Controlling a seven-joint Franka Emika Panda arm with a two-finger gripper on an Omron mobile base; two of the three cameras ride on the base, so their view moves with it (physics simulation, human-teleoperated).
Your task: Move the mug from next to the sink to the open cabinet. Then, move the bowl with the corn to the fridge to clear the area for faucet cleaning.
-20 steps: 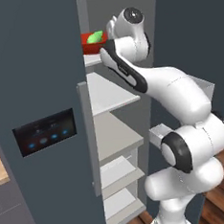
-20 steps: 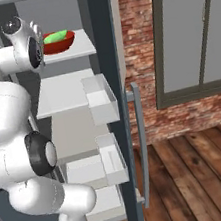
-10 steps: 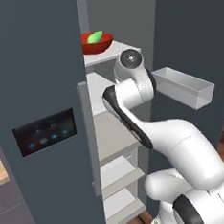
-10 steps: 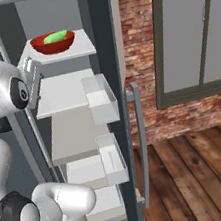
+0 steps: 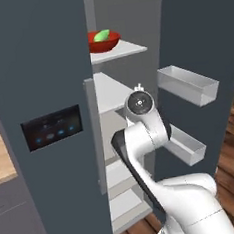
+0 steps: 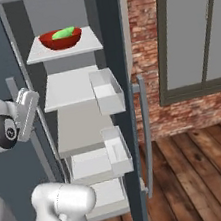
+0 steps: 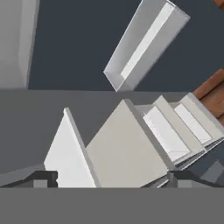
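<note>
Dispenser panel (image 5: 51, 127): far left, on the fridge (image 5: 41, 85) front.
Bowl (image 5: 104, 40) with corn (image 5: 101, 35): resting on the upper fridge shelf (image 5: 125, 50), right of the panel.
Gripper (image 7: 112, 178): lower down, jaws spread wide, holding nothing.
Risk: the arm swinging may clip a door bin (image 5: 188, 84) on the right.

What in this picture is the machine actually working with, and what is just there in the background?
Part of the job:
- red bowl on a fridge shelf
- corn inside the bowl
- fridge, door open
- gripper, open and holding nothing

Just there:
- door bins
- brick wall
- window
- wooden floor
</note>
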